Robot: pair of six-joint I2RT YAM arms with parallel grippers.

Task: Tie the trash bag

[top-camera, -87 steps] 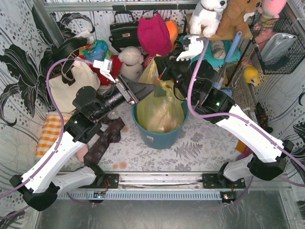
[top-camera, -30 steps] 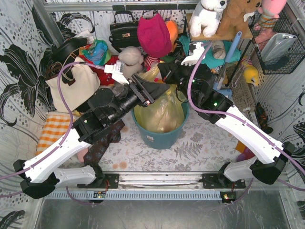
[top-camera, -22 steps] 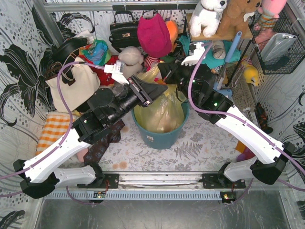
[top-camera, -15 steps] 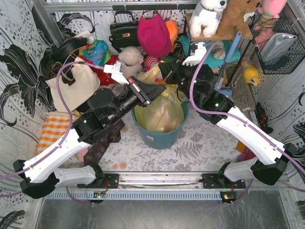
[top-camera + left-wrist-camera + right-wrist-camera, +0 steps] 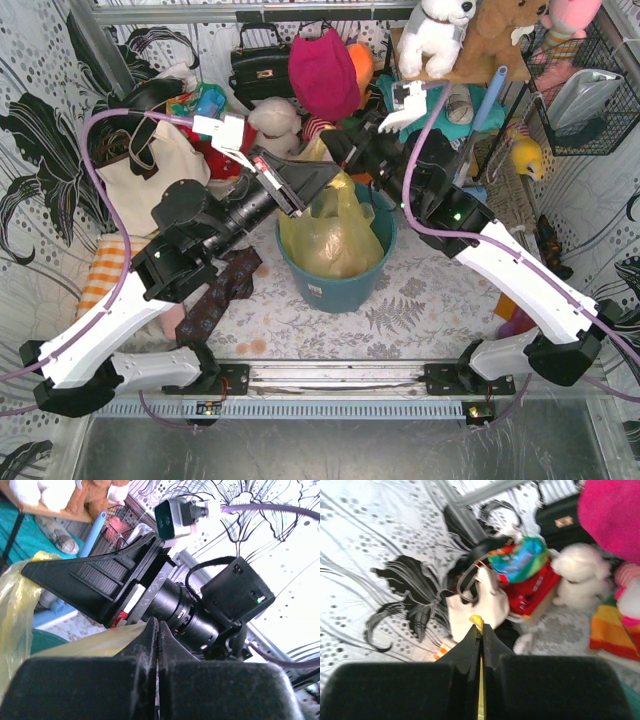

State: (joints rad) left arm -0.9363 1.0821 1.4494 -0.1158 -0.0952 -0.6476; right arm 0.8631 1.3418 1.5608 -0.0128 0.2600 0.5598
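The yellow-green trash bag (image 5: 335, 238) sits in a teal bucket (image 5: 340, 288) at mid-table, its top drawn up toward the far left. My left gripper (image 5: 333, 178) is shut at the bag's upper rim; in the left wrist view yellow film (image 5: 95, 641) runs right up to the closed left gripper (image 5: 157, 624). My right gripper (image 5: 326, 146) hangs just beyond it, shut on another part of the rim. In the right wrist view a small yellow tuft (image 5: 477, 619) pokes out of the right gripper (image 5: 480, 628). The two grippers stand close together above the bucket's far-left edge.
A cream tote (image 5: 150, 178), a red box and a white plush (image 5: 275, 120) crowd the far left. A black handbag (image 5: 260, 65) and pink cap (image 5: 322, 70) hang behind. A wire basket (image 5: 590, 90) is far right. Dark cloth (image 5: 215, 295) lies left of the bucket.
My left gripper has shut at the bag's rim and pulled up and to the left. The right gripper dipped slightly, still shut. The bag's top is drawn tauter.
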